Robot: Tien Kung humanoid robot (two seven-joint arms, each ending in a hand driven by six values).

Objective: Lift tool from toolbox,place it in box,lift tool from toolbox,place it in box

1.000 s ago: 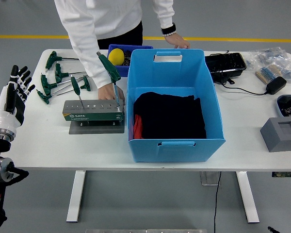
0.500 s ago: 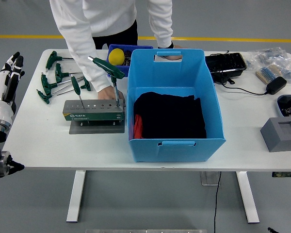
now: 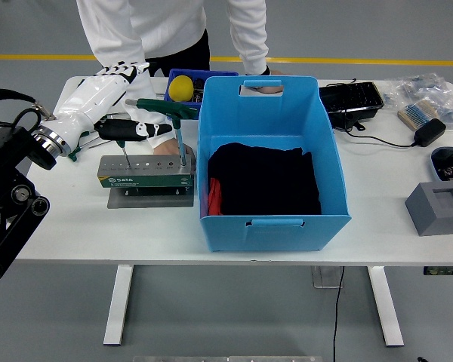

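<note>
Left hand (image 3: 124, 98) is in over the far-left part of the white surface (image 3: 75, 219), above the tool rack. White forearm comes in from the left edge, fingers extended and loosely spread toward the right, thumb low. It hovers right at the T-handle tools but I can't see it closed on anything; reads as relaxed and holding nothing.

Toolbox (image 3: 145, 173) is a grey-green block with a row of holes, sitting on a dark base plate just left of the blue box (image 3: 272, 162). Two green T-handle wrenches stand upright in it: one (image 3: 180, 124) at the right end, handle tilted and pointing left, and a shorter one (image 3: 123, 147) near the left end, its handle partly behind the thumb. More green T-handle tools (image 3: 79, 139) lie loose on the surface behind the forearm, mostly hidden.

Blue box is open-topped, with a black cloth (image 3: 263, 181) in the bottom and a bit of red at its left edge.

A person in a white top stands at the far side; one hand (image 3: 166, 147) rests on the surface just behind the toolbox, the other arm reaches down behind the blue box's far rim.

A yellow ball (image 3: 180, 87) sits in a small blue bin (image 3: 211, 75) at the far edge. On the right: black tray (image 3: 351, 102), grey block (image 3: 436, 207).
</note>
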